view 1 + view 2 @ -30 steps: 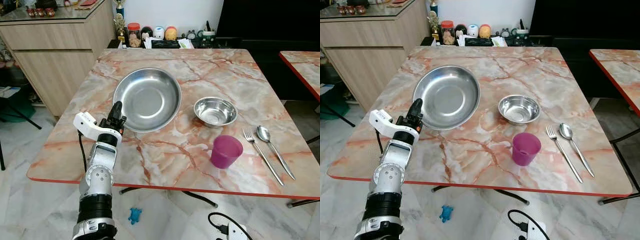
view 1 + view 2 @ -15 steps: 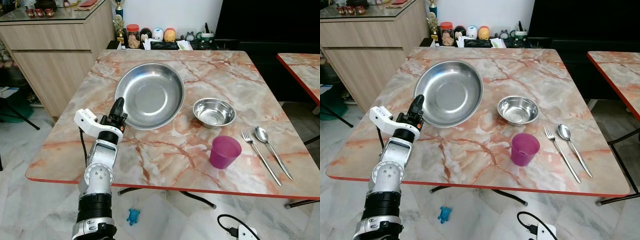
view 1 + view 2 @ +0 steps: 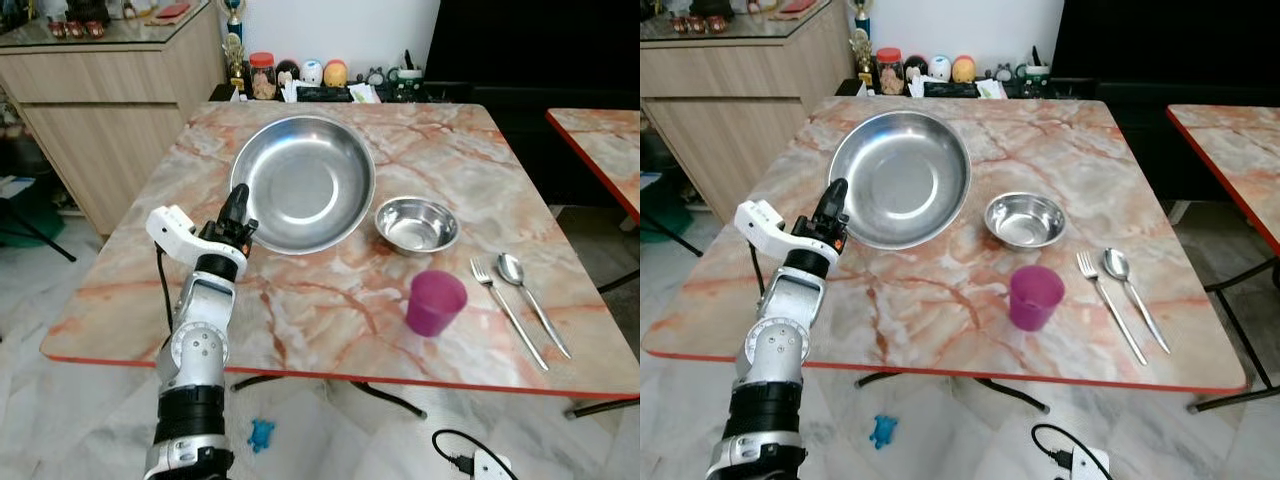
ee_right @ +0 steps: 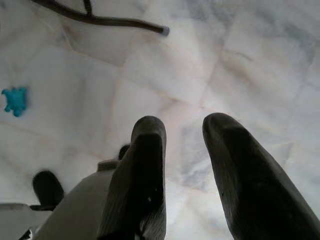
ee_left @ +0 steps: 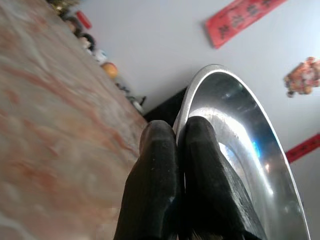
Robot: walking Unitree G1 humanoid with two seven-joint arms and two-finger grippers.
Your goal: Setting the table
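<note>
At the upper left of the head view we see a light wooden sideboard (image 3: 110,95), and behind the table a row of small jars and figurines (image 3: 300,75) against the white wall; none of their labels is legible to us. On the pink-veined marble table with a red edge (image 3: 300,310) our left gripper (image 3: 239,205) sits left of centre, its two black fingers (image 5: 155,180) pinched tight on the near-left rim of the large round stainless steel plate (image 3: 305,180), which lies at upper centre. Just right of it stands the small stainless steel bowl (image 3: 417,224), apart from the plate. Below that, near the front edge, stands the purple plastic cup (image 3: 435,302), upright. Further right the steel fork (image 3: 508,310) and steel spoon (image 3: 532,298) lie side by side. Our right gripper (image 4: 182,165) hangs over the pale marble floor (image 4: 240,65), fingers parted and empty, near a small blue toy (image 4: 15,100). In the left wrist view a red banner (image 5: 240,17) hangs on the wall, its writing too blurred to read.
</note>
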